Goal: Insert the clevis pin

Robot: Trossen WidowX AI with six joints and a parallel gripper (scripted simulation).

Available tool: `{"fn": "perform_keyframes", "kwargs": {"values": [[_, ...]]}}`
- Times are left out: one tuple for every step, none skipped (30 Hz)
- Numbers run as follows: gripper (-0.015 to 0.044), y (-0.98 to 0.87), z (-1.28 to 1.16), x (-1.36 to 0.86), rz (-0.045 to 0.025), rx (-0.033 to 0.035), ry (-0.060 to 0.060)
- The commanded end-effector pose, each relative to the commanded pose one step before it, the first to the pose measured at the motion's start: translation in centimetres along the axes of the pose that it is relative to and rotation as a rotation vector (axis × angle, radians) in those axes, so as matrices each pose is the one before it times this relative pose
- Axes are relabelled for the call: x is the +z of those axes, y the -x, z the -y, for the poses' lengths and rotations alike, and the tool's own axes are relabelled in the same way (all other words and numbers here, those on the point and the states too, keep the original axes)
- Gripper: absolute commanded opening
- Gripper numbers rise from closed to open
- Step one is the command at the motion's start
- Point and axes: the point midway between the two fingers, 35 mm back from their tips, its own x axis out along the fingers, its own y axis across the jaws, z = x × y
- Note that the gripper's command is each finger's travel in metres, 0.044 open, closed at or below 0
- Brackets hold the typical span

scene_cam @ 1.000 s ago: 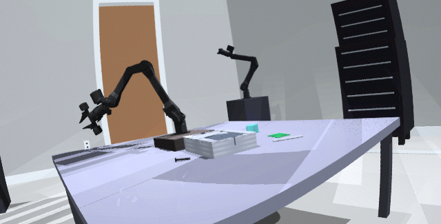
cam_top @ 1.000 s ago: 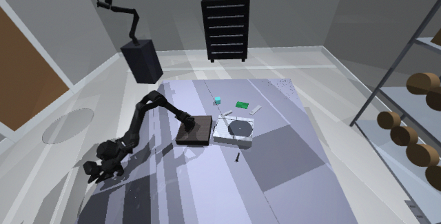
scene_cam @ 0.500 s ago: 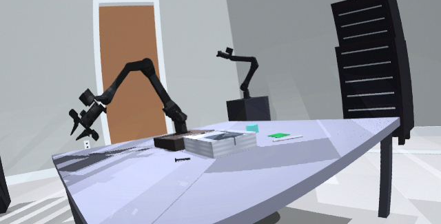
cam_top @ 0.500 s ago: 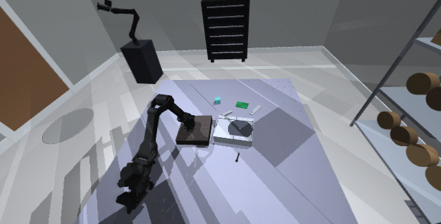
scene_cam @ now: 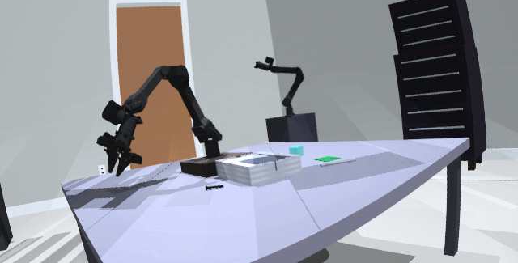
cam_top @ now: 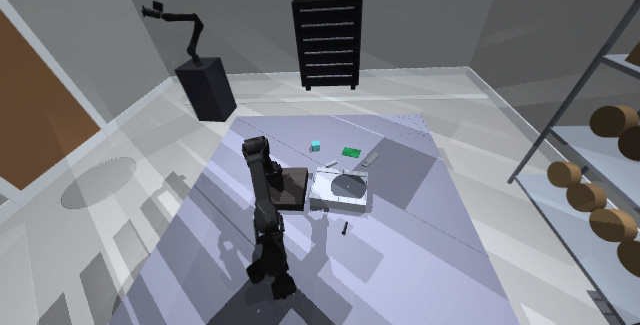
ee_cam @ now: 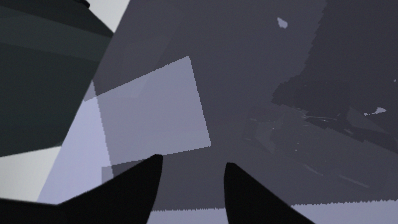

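Slender dark pin (cam_top: 345, 228) (scene_cam: 214, 187) lying beside boxy steel tray (cam_top: 338, 205) (scene_cam: 259, 175), round grey disc (cam_top: 349, 186) (scene_cam: 256, 159) inside, angular black hand (cam_top: 265, 285) (scene_cam: 114, 174) (ee_cam: 193, 166) open, empty

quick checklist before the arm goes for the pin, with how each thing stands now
1. Gripper open and holding nothing: ok
2. Clevis pin on the table beside the tray: ok, lying on its side
3. Disc inside the tray: ok
4. Disc's hole lined up with the tray's pin hole: cannot tell
5. Fingertips over the pin: not ok, they are well off to one side
6. Pin in the wrist view: not ok, not seen there
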Motion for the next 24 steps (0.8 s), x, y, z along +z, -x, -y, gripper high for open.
{"fn": "perform_keyframes", "kwargs": {"values": [[0.016,0.274,1.017,-6.116,-0.08937,-0.08597,0.1199],[0.016,0.163,0.121,-1.758,-0.02268,-0.02128,0.035],[0.016,0.154,0.117,-1.647,-0.02061,-0.0203,0.0335],[0.016,0.139,0.067,-1.344,-0.01674,-0.0168,0.0287],[0.016,0.199,0.007,-1.499,-0.01916,-0.01892,0.035],[0.016,0.255,0.019,-1.85,-0.02293,-0.02374,0.0439],[0.016,0.258,0.023,-1.838,-0.02196,-0.02403,0.0443],[0.016,0.261,0.027,-1.822,-0.02095,-0.0243,0.0446],[0.016,0.263,0.031,-1.805,-0.01992,-0.02459,0.0449],[0.016,0.265,0.036,-1.789,-0.01889,-0.02489,0.0451],[0.016,0.267,0.042,-1.772,-0.01785,-0.0252,0.0453],[0.016,0.269,0.048,-1.756,-0.01681,-0.02553,0.0454],[0.016,0.27,0.054,-1.739,-0.01577,-0.02587,0.0456],[0.016,0.27,0.061,-1.723,-0.01473,-0.02623,0.0456],[0.016,0.274,0.064,-1.723,-0.01382,-0.02688,0.0462],[0.016,0.216,0.051,-1.358,-0.01022,-0.02165,0.0367],[0.016,0.128,0.028,-0.81,-0.00581,-0.01311,0.022],[0.016,0.042,0.008,-0.269,-0.00188,-0.00439,0.0073],[0.016,0.0,0.0,0.0,0.0,0.0,0.0],[0.016,0.0,0.0,0.0,0.0,0.0,0.0],[0.016,0.0,0.0,0.0,0.0,0.0,0.0],[0.016,0.0,0.0,0.0,0.0,0.0,0.0],[0.016,0.0,0.0,0.0,0.0,0.0,0.0],[0.016,0.0,0.0,0.0,0.0,0.0,0.0]]}}
